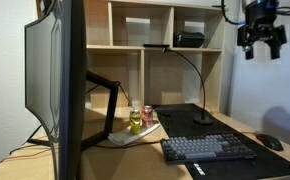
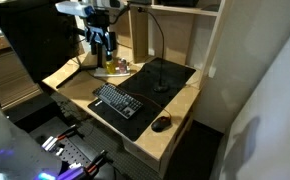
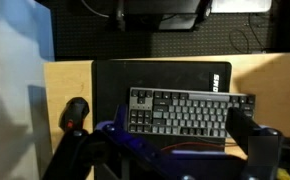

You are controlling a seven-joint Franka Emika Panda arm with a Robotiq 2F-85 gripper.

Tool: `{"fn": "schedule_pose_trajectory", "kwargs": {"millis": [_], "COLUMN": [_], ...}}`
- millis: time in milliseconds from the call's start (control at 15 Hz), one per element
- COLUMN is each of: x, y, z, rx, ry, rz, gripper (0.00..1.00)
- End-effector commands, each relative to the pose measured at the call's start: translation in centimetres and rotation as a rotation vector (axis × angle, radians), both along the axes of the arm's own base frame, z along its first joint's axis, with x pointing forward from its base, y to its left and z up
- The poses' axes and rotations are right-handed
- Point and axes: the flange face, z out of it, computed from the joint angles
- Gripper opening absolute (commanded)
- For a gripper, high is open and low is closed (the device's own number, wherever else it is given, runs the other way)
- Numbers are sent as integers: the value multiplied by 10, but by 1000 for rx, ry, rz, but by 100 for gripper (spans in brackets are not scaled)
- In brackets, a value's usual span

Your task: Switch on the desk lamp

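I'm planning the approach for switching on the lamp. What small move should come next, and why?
Probably lower the hand toward the base of the desk lamp. The hand hangs open, high above the desk and well clear of the lamp, with the wrist view facing the keyboard. No switch is visible, so approach slowly.

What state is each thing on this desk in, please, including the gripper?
Thin black gooseneck desk lamp: upright, no glow visible, apparently off.
Black Robotiq gripper: open, empty, high up.
Large curved black monitor: screen dark.
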Motion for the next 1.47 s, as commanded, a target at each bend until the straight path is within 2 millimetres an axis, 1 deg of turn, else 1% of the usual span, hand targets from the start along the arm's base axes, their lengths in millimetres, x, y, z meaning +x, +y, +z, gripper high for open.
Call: {"fn": "schedule_pose_trajectory", "kwargs": {"millis": [0, 67, 133, 200, 267, 333, 400, 467, 600, 733, 800, 867, 933, 1000, 1067, 1200, 1267, 1333, 1400], "x": [45, 28, 37, 42, 44, 45, 59, 77, 100, 131, 141, 149, 125, 136, 143, 149, 155, 167, 176], "y": [3, 5, 6, 6, 6, 11, 13, 12, 7, 1, -3, -2, 4, 1, -1, -1, 1, 6, 10], "z": [-25, -27, -34, -35, -34, -41, -63, -88, -121, -154, -162, -168, -161, -171, -176, -177, -184, -194, -202], "rx": [119, 63, 86, 95, 99, 66, 15, 52, 121, 173, 208, 243, 195, 215, 222, 225, 198, 280, 314], "ry": [-6, 0, 9, 12, 8, 62, 97, 114, 144, 155, 169, 189, 170, 181, 185, 183, 175, 215, 213], "rz": [-168, -95, -125, -139, -146, -124, -223, -292, -395, -497, -540, -582, -511, -539, -553, -562, -605, -705, -749], "gripper": [100, 100, 100, 100, 100, 100, 100, 100, 100, 100, 100, 100, 100, 100, 100, 100, 100, 100, 100]}}
